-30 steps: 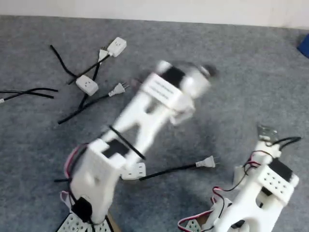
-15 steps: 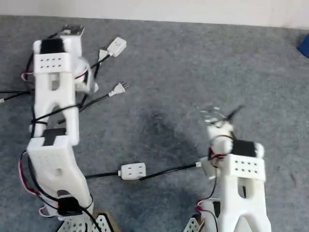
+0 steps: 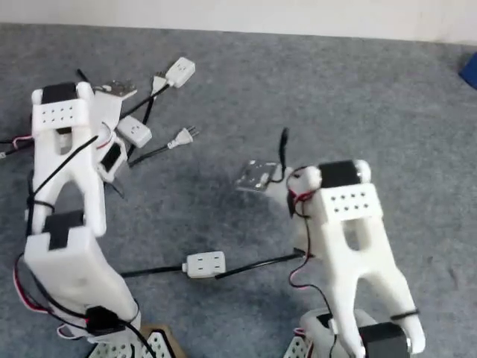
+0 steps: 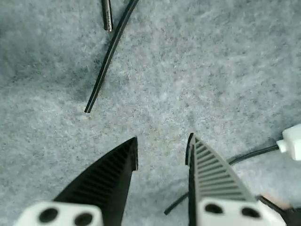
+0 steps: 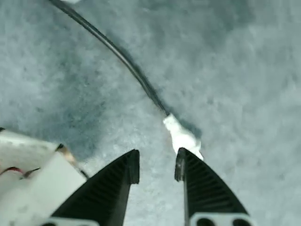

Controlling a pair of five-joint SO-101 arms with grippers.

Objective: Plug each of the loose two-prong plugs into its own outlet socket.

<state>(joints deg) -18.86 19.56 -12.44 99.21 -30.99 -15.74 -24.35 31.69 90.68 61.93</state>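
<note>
Grey carpet (image 3: 246, 89) bears several plugs not yet seated: a white plug (image 5: 182, 136) lies just beyond my right claw (image 5: 157, 157), parted and empty; a second plug (image 3: 182, 136) rests near a socket (image 3: 134, 132), my left claw (image 4: 162, 141) open, holding nothing.

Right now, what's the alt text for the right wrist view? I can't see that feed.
The right gripper hangs open over grey carpet, its two black ribbed fingers apart and holding nothing. A white plug on a black cord lies on the carpet just beyond one fingertip.
</note>
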